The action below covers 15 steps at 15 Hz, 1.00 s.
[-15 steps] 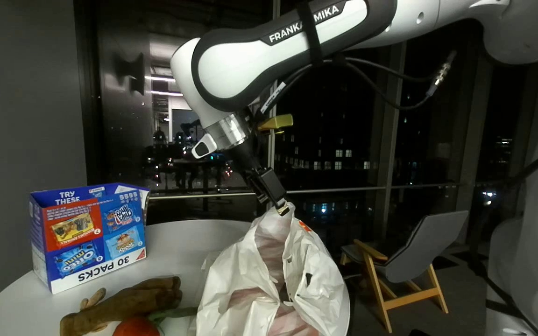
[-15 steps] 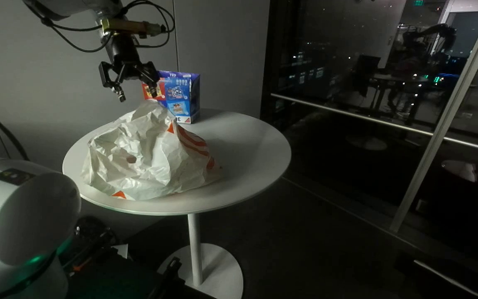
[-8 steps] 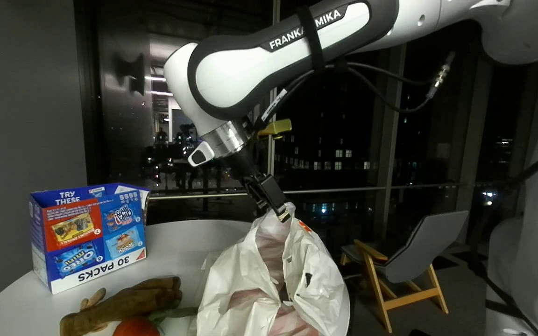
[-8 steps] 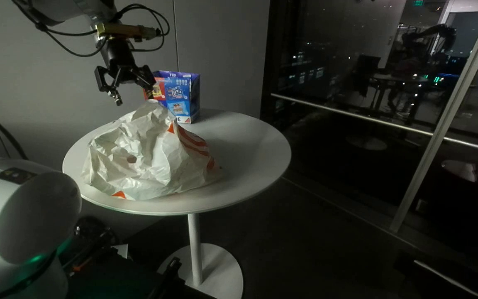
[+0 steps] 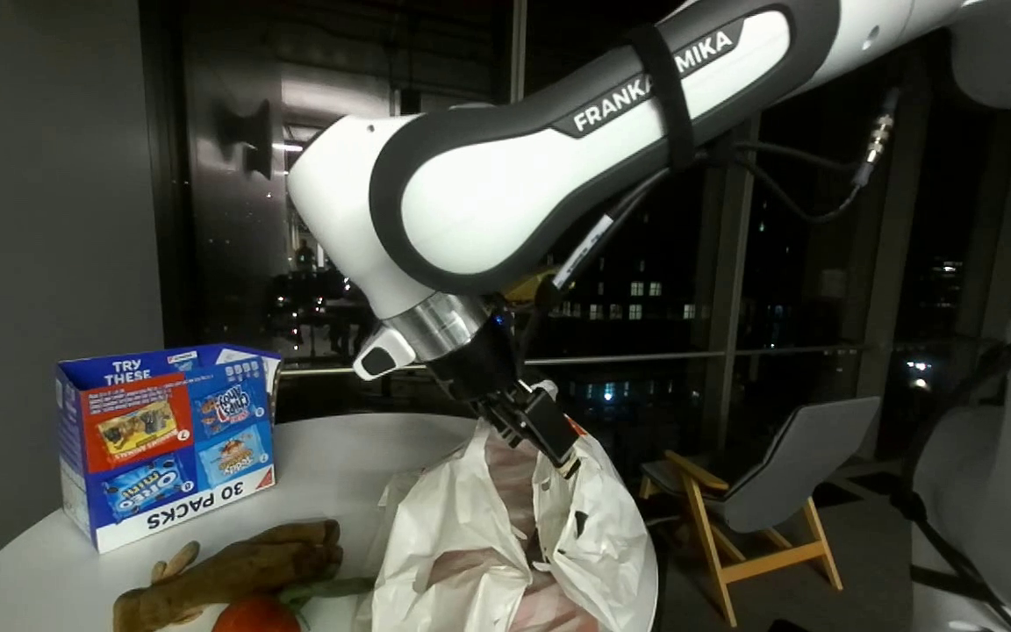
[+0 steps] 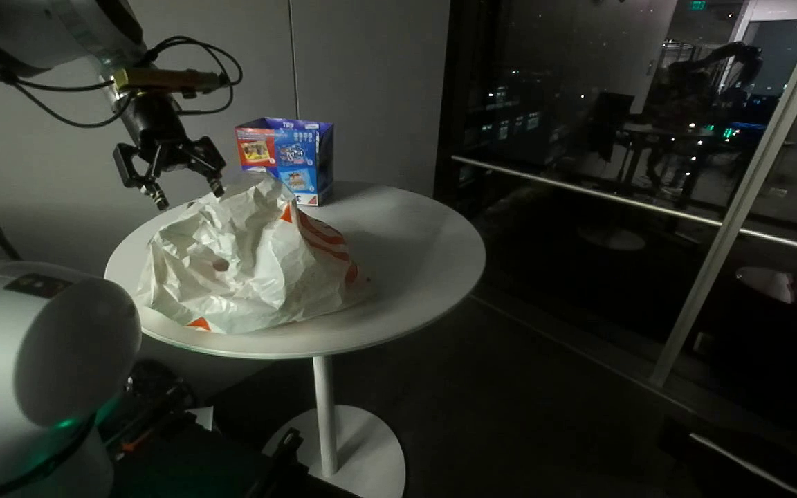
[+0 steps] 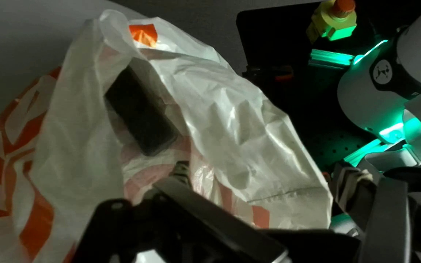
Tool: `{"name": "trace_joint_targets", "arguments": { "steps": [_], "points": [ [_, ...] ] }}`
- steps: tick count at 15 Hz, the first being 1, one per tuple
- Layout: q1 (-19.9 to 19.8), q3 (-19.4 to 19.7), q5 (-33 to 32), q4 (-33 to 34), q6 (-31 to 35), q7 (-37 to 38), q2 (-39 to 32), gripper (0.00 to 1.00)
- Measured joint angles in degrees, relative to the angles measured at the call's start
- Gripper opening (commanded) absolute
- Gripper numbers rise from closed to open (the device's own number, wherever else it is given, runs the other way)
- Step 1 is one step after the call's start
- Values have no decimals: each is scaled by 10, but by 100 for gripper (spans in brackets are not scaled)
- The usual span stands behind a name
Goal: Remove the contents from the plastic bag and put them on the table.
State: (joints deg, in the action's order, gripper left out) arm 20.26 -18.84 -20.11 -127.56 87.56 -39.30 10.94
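The white plastic bag with orange print [image 6: 253, 256] stands crumpled on the round white table [image 6: 419, 235]. Its mouth gapes in the wrist view, where a dark block [image 7: 141, 109] lies inside. My gripper [image 6: 189, 195] is open, tilted over the bag's mouth. In the wrist view a fingertip [image 7: 181, 170] is over the opening and the opposite fingertip [image 7: 356, 182] is outside the bag's edge, with bag wall showing between; whether they touch it I cannot tell. Other contents rest on the table: a long tan-brown item [image 5: 242, 566] and a round red one [image 5: 257, 614], partly cut off by the frame.
A blue printed box [image 5: 181, 448] stands on the table to the bag's far side. Beside the red item a green-and-white thing [image 5: 330, 592] is partly hidden by the bag. A grey chair [image 5: 786, 474] stands beyond the table. My base [image 7: 375, 98] shows in the wrist view.
My gripper has come down and shifted away from the blue box, rightward in one exterior picture and leftward in another. The jaws have stayed open. The bag's top has moved slightly.
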Motion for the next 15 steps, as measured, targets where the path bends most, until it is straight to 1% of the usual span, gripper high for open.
{"name": "trace_joint_targets", "arguments": {
  "steps": [2,4,6,8,11,15],
  "points": [
    [10,-1,2,-30,3,-5,13,100],
    [11,3,0,-52,27,-21,12,100],
    [10,21,4,-71,97,-55,7,100],
    [5,40,24,-79,165,-75,2,100],
    [-7,60,91,-78,218,-76,-5,100],
    [-19,83,216,-67,219,-108,-14,100]
  ]
}}
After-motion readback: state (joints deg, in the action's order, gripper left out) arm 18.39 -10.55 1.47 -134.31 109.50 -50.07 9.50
